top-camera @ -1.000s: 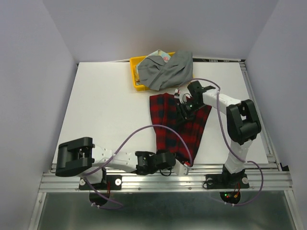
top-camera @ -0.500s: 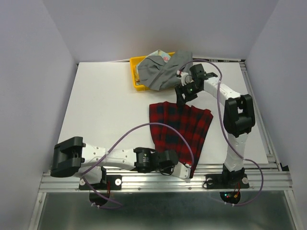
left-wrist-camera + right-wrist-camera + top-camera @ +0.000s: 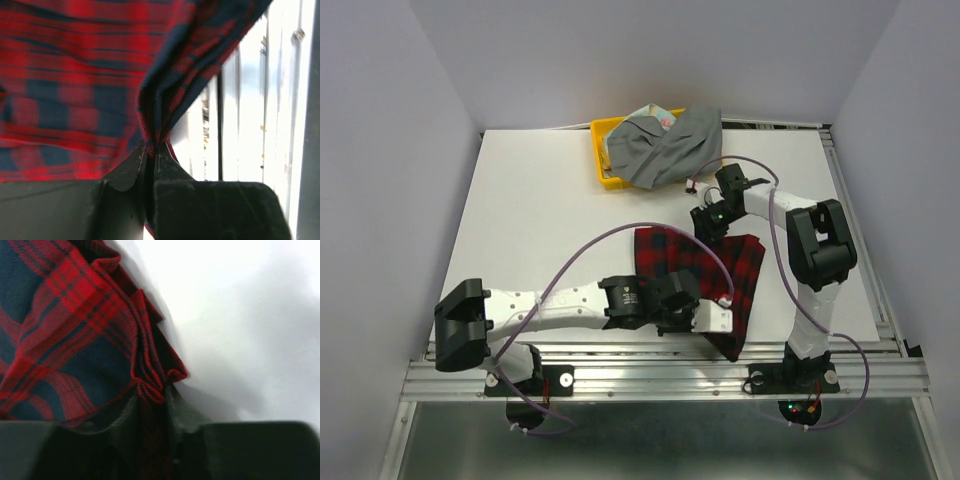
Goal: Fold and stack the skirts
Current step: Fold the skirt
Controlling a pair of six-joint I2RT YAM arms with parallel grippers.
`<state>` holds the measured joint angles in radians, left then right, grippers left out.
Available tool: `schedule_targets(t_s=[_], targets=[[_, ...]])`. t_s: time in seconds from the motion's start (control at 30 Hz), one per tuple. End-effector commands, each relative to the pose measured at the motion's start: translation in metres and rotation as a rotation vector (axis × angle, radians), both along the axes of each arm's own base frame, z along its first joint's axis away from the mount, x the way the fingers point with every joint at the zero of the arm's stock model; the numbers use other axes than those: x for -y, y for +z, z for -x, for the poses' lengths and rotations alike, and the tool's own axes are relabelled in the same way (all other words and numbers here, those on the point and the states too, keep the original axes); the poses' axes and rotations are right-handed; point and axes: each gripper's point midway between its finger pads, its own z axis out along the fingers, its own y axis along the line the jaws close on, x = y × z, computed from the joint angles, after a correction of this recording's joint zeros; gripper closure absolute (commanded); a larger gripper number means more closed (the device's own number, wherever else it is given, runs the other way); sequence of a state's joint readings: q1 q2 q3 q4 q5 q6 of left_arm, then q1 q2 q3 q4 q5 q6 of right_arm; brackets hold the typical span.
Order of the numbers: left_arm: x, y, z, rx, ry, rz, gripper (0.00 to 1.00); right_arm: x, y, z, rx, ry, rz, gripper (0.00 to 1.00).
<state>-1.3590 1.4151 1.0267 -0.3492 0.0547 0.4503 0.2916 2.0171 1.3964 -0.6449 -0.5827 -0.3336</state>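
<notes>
The left gripper pinches a fold of the plaid skirt; the right gripper pinches its bunched far edge.

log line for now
left end effector: pinching red-and-black plaid cloth skirt | right end effector: pinching same skirt | grey cloth skirt: over yellow plastic tray
</notes>
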Motion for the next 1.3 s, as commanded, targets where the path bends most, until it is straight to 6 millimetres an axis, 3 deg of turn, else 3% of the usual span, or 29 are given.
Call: schedule_targets(t_s=[0.0,0.23,0.43,0.5,0.73,1.1,1.2,1.27], targets=[[0.019,0.039,-0.018,-0.098,0.025,0.088,1.0,-0.024,0.008,0.043,-0.057,0.095,-0.1,0.76],[0.027,0.058,-0.041,-0.171,0.028,0.087,1.0,-0.041,0.021,0.077,-0.082,0.154,-0.167,0.78],[0.024,0.047,-0.077,-0.184,0.093,0.063,1.0,-0.052,0.033,0.095,-0.097,0.185,-0.209,0.79],[0.021,0.035,-0.092,-0.196,0.129,0.042,1.0,-0.053,0.035,0.099,-0.11,0.19,-0.226,0.79],[0.008,0.025,-0.135,-0.136,0.231,0.064,1.0,-0.057,0.034,0.113,-0.132,0.225,-0.24,0.79],[0.003,0.037,-0.166,0.02,0.276,0.106,1.0,-0.062,0.016,0.122,-0.163,0.257,-0.227,0.8],[0.0,0.029,-0.173,0.067,0.279,0.096,1.0,-0.063,0.014,0.122,-0.17,0.258,-0.231,0.8],[-0.002,0.013,-0.172,0.062,0.276,0.067,1.0,-0.064,0.013,0.121,-0.17,0.256,-0.228,0.78]])
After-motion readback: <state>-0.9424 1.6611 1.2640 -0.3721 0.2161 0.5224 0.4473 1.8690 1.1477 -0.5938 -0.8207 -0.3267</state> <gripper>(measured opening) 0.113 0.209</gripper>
